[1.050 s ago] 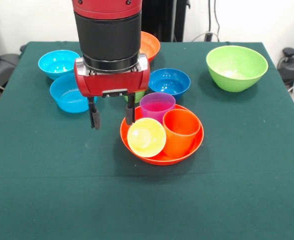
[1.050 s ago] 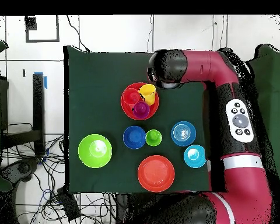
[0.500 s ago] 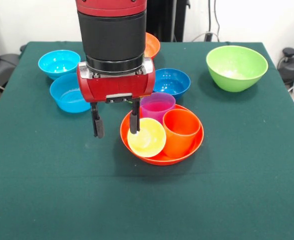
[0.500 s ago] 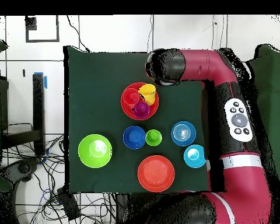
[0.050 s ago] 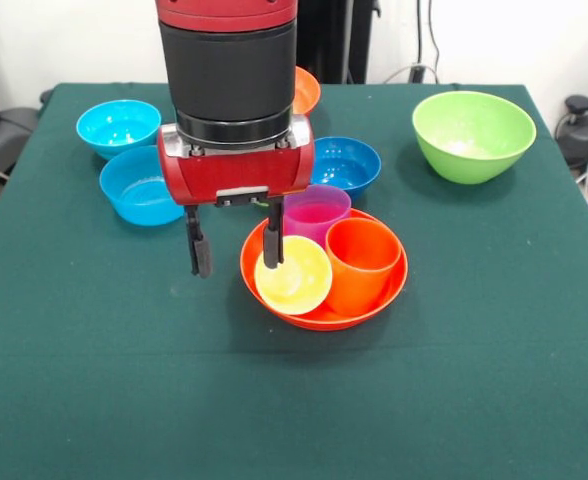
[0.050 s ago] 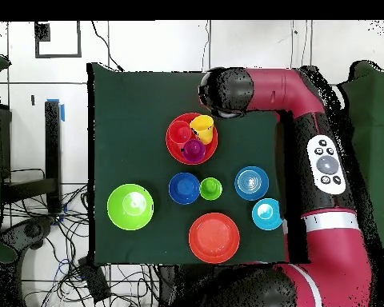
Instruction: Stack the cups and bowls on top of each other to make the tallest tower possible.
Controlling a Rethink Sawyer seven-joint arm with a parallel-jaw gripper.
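An orange bowl [image 5: 320,320] [image 6: 170,145] near the table's middle holds three cups: a tipped yellow [image 5: 294,276] [image 6: 202,125] one and upright orange [image 5: 362,262] [image 6: 179,133] and purple [image 5: 315,211] [image 6: 194,149] ones. My gripper [image 5: 236,250] hangs open at the bowl's left edge. One finger [image 5: 272,243] is at the yellow cup's left rim and the other [image 5: 201,252] is over bare cloth. The green cup [image 6: 210,189] stands beside the dark blue bowl [image 5: 342,163] [image 6: 183,188]; the arm hides it in the front view.
A lime green bowl [image 5: 473,135] [image 6: 130,206] sits at the back right in the front view. Two light blue bowls [image 5: 119,125] [image 5: 139,187] are at the back left. A second orange bowl [image 5: 305,89] [image 6: 214,237] shows partly behind the arm.
The gripper has shifted a little right and toward the camera, bringing its right finger from beside the orange bowl to the yellow cup's rim. It stays open. No cup or bowl moved.
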